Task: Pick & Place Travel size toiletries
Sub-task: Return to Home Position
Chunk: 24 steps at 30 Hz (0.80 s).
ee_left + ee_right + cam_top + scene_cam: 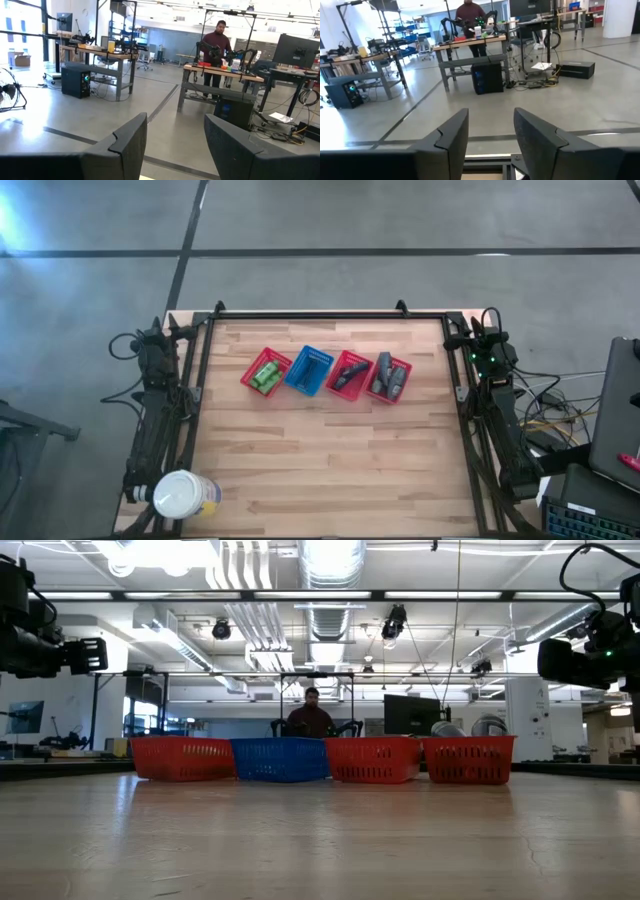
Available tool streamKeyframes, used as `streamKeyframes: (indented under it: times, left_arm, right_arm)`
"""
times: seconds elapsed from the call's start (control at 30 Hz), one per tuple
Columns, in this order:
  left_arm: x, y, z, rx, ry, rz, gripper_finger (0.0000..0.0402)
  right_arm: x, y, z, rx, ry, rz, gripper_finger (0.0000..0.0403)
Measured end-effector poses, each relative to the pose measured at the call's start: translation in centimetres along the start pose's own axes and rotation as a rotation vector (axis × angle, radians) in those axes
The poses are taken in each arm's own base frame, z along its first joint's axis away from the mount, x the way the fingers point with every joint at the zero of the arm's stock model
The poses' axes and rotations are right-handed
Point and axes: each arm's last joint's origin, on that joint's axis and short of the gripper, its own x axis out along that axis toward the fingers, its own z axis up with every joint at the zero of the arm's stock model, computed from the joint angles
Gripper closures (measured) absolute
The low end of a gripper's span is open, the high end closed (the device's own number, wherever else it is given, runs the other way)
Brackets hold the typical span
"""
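Four mesh baskets stand in a row on the far half of the table. The left red basket (266,372) holds bright-green little bottles (265,377). Beside it is a blue basket (308,370); what lies in it I cannot tell. The third basket, red (349,375), holds dark slim items (351,370). The right red basket (389,379) holds dark grey oblong containers (384,372). My left gripper (175,150) is open, parked at the table's far left corner (158,342). My right gripper (490,145) is open, parked at the far right corner (486,345). Both point away from the table into the room.
A large white round jar (185,495) stands at the near left corner beside the left arm. A black frame rail (320,315) runs along the table's far edge. Bare wood (330,460) spreads across the near half. A person (311,715) stands at a bench beyond the table.
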Motion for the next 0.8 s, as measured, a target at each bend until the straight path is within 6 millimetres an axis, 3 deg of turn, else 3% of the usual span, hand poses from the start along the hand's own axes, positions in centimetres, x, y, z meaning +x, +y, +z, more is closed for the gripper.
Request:
streamKeyframes:
  times: [0.8]
  left_arm:
    - [0.00, 0.00, -0.04, 0.001, 0.004, 0.000, 0.0200]
  right_arm:
    - [0.00, 0.01, -0.01, 0.002, 0.001, 0.001, 0.0204]
